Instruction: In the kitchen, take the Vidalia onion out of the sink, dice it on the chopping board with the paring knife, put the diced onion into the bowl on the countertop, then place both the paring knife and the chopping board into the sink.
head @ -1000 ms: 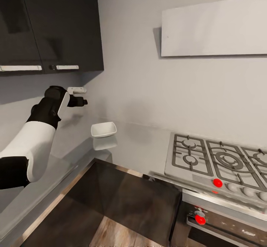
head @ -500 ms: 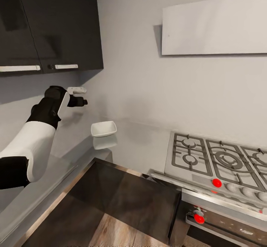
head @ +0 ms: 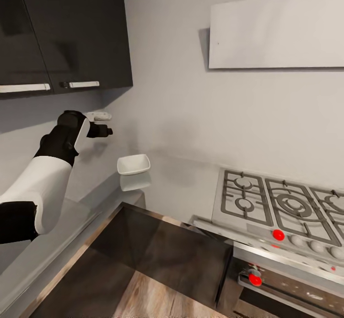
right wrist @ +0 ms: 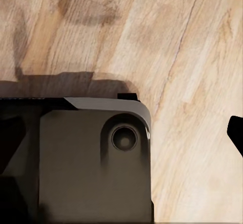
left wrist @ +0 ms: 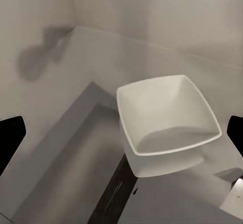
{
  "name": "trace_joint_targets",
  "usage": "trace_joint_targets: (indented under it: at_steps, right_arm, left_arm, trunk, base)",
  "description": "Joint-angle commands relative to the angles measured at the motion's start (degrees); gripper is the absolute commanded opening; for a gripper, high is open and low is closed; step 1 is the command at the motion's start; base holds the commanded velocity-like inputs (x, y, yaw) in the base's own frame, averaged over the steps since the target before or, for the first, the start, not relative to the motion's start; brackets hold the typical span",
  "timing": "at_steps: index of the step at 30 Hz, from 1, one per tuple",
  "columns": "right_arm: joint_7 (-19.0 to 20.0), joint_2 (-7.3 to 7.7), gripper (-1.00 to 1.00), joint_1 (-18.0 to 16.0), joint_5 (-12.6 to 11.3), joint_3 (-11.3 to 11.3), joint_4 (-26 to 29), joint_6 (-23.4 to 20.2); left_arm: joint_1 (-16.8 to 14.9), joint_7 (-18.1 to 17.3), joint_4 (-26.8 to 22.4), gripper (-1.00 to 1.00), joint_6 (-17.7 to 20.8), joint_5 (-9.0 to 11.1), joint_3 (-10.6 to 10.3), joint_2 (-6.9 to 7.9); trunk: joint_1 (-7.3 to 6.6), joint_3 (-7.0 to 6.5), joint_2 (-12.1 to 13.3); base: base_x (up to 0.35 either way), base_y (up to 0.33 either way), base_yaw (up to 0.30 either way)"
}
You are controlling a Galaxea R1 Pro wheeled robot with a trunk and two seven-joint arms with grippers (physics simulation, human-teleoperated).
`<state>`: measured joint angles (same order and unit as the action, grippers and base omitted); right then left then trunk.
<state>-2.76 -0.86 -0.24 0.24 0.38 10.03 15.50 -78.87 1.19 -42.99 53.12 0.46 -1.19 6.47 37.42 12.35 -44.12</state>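
The white square bowl (head: pixel 134 165) sits empty on the grey countertop (head: pixel 179 186) in the corner by the wall. My left gripper (head: pixel 106 123) hangs raised above and to the left of it, open, holding nothing. In the left wrist view the bowl (left wrist: pixel 167 125) lies straight below, with the gripper (left wrist: pixel 123 135) spread wide and its dark fingertips (left wrist: pixel 10 138) at the picture's edges. In the right wrist view, my right gripper's fingertip (right wrist: pixel 236 133) sits at the edge over wooden floor, so the gripper stands open and empty. The onion, sink, chopping board and paring knife are out of view.
A gas hob (head: pixel 282 205) with red knobs fills the counter at the right, with an oven front below it. Dark wall cabinets (head: pixel 62 31) hang above my left arm, and a pale hood (head: pixel 277 31) hangs over the hob. The right wrist view looks down on my dark base (right wrist: pixel 91 163).
The head camera has drifted slightly, shifting the kitchen in the picture a little. The left arm and the bowl have not moved.
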Motion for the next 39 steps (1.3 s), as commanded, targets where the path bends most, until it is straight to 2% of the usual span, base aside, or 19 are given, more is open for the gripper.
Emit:
trace_joint_targets:
  at_steps: [1, 39]
  right_arm:
    - [-0.2, -0.01, 1.0, 0.0, 0.0, 0.1, 0.0, 0.1]
    - [-0.2, -0.01, 1.0, 0.0, 0.1, 0.1, 0.0, 0.1]
  left_arm:
    - [0.0, 0.1, 0.0, 1.0, 0.2, 0.1, -0.1, 0.03]
    - [0.0, 0.1, 0.2, 1.0, 0.2, 0.2, -0.1, 0.03]
  trunk:
    - [-0.22, -0.01, 0.3]
    - [-8.56, -3.31, 15.6]
  base:
    - [0.0, 0.0, 0.0]
    - [0.0, 0.0, 0.0]
